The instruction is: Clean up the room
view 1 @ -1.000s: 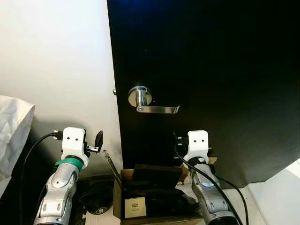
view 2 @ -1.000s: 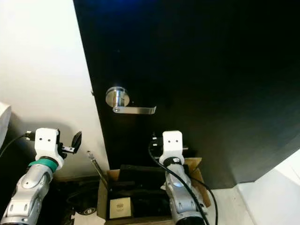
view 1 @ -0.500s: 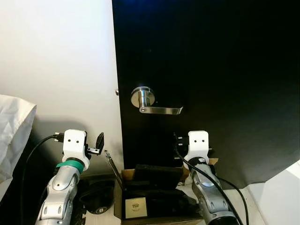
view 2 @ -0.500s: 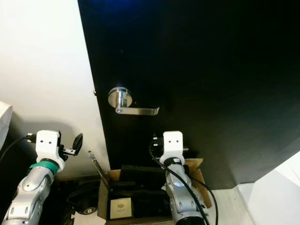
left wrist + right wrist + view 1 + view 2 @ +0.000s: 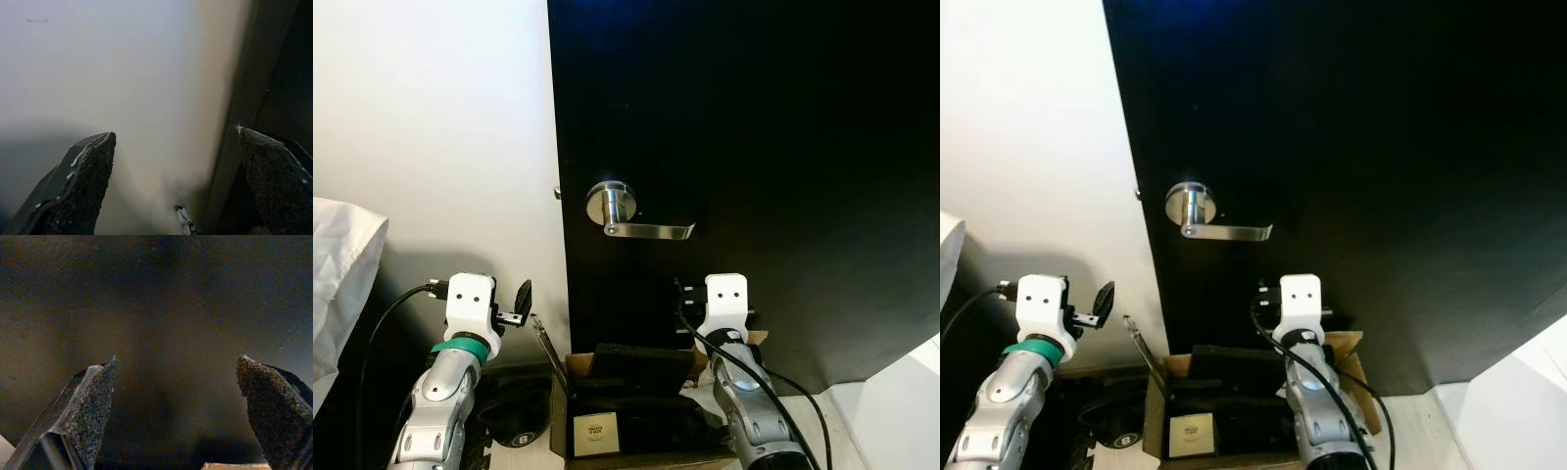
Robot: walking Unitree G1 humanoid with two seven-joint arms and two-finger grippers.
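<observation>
Facing the robot is a tall black door [image 5: 744,147], standing ajar, with a white wall [image 5: 431,127] meeting it on the robot's left. Cleaning up the room looks barely begun from here: nothing is carried, and the clutter at the foot of the door lies unsorted.

Next in size, a white cushion or bedding corner [image 5: 337,264] pokes in at the far left edge. Low down, an open cardboard box [image 5: 636,416] sits against the door, packed with dark items and a small white-labelled card [image 5: 595,431]; just beside it on the left lies a dark rounded object [image 5: 509,411] that cannot be identified. A thin rod [image 5: 548,354] leans up out of the box's left corner.

Both arms are raised in front of the body. The left gripper [image 5: 173,181] points at the seam between wall and door, its fingers spread wide apart and empty. The right gripper [image 5: 176,406] points straight at the dark door panel, fingers likewise parted and grasping nothing.

Smallest, the silver lever handle [image 5: 641,228] sits above and between the two arms, untouched. If leaving through this door is the step in hand, opening it further is still to be done, as is all the tidying.
</observation>
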